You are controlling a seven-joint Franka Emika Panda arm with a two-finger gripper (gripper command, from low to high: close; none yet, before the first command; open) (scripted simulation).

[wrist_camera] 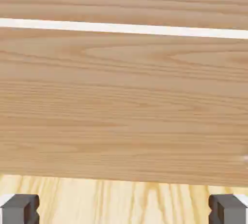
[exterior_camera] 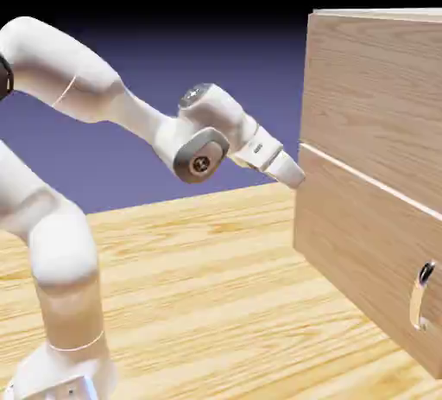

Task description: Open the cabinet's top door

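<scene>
The top door (exterior_camera: 380, 96), a flat light-brown wood panel, sits shut on the big boxy wooden cabinet (exterior_camera: 371, 277) at the right edge of the pale wooden table (exterior_camera: 207, 303). The white robot gripper (exterior_camera: 292, 172) is near the cabinet's front, its two grey fingers (wrist_camera: 19, 209) spread wide, holding nothing.

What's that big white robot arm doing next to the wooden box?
The white robot arm is reaching its two-finger gripper toward the big light-brown wood-grain cabinet. The grey fingertips are spread open and hold nothing. The gripper sits near the pale seam between the two front panels. The upper wood-grain panel, the top door, looks shut. Only the lower panel's curved silver handle shows.
</scene>
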